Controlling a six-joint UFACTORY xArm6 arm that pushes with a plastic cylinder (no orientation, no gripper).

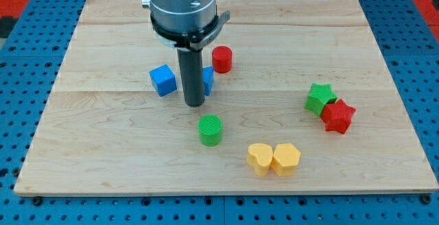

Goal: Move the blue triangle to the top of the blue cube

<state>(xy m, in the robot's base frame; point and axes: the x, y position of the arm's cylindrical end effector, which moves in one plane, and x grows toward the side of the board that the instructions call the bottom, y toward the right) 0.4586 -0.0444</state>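
The small blue plastic cube (163, 80) sits just left of my tip (195, 104). My bare rod holds nothing. The blue plastic triangle (208, 79), half-hidden just right of it, looks light, rigid, slippery: push its flat side.

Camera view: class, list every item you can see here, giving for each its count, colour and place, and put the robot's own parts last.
Wooden board: 1, pale, fills the view.
Blue cube: 1, blue, left of my rod.
Blue triangle block: 1, blue, mostly hidden behind my rod.
Red cylinder: 1, red, above the triangle.
Green cylinder: 1, green, below my tip.
Yellow heart and hexagon blocks: 2, yellow, bottom centre, touching.
Green star: 1, green, right.
Red star: 1, red, against the green star.
My tip: 1, dark, between cube and triangle.
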